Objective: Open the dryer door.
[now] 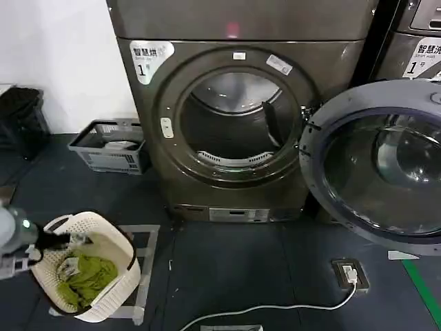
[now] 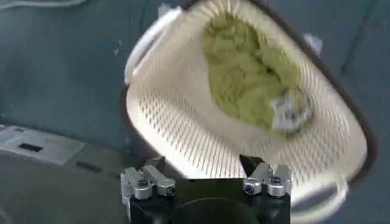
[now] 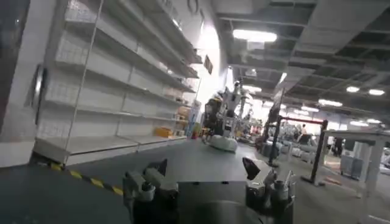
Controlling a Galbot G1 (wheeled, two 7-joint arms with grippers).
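The bronze-grey dryer (image 1: 220,52) stands straight ahead, its round drum opening (image 1: 234,124) uncovered. The dryer door (image 1: 377,165) is swung wide to the right, showing its grey inner rim and dark glass. My left gripper (image 1: 54,241) hangs low at the left over a white laundry basket (image 1: 110,227). In the left wrist view that gripper (image 2: 203,165) is open and empty above the basket (image 2: 177,115) and the green clothes (image 2: 244,79). My right gripper (image 3: 206,167) is open and empty, facing away into a room with shelves.
A grey crate (image 1: 110,145) sits on the floor left of the dryer, with a black bin (image 1: 21,117) farther left. A floor socket (image 1: 348,272) and white cable (image 1: 275,309) lie in front. The neighbouring machine (image 1: 413,41) stands at the right behind the open door.
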